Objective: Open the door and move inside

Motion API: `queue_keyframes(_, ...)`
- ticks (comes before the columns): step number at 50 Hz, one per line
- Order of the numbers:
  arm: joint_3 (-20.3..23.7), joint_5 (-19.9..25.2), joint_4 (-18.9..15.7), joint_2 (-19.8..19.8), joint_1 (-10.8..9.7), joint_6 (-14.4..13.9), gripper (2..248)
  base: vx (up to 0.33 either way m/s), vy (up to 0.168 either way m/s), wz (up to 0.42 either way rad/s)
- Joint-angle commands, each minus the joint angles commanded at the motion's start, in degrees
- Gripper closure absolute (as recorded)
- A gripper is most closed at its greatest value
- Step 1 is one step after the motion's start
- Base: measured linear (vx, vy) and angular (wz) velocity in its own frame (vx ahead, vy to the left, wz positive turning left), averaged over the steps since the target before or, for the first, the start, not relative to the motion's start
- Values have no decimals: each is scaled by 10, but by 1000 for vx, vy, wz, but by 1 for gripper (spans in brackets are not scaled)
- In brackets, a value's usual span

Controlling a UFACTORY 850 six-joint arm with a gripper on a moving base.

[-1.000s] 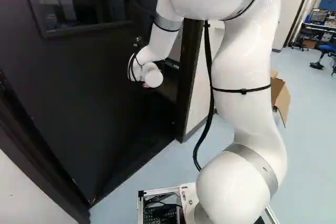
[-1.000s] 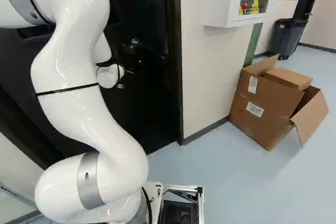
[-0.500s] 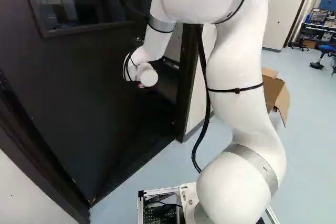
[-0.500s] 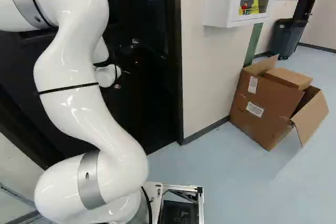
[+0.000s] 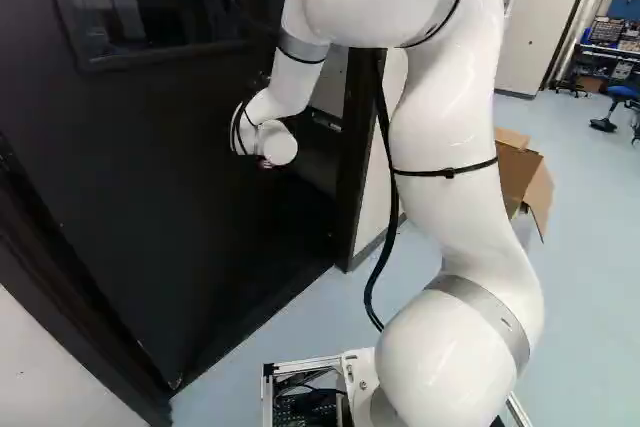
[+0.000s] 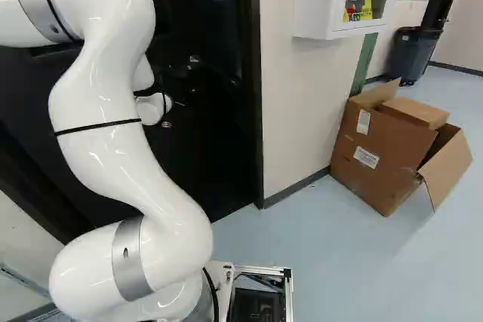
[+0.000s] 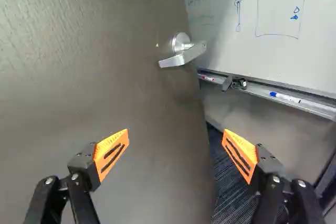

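Wrist view alone shows a whiteboard (image 7: pixel 226 30) beyond the door (image 7: pixel 105 87), fingers (image 7: pixel 112 153) wide apart; only right base view catches a cabinet (image 6: pixel 321 5) right of the door.

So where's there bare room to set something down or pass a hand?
Bare floor lies between the base frame and the open cardboard box. A hand could probably pass over the carpet between the edge of the door and the whiteboard wall. The marker tray is more crowded, holding two markers and a black object.
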Motion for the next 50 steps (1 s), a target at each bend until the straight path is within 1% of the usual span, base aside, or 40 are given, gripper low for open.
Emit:
queue_keyframes(15,-17,0,0,-13,18,-88,3,0,0,0)
queue_keyframes(20,-24,0,0,-18,24,-110,3,0,0,0)
queue_keyframes(29,-36,0,1,-28,36,-121,3,0,0,0)
queue_keyframes(50,-61,0,21,-47,64,-122,3,0,0,0)
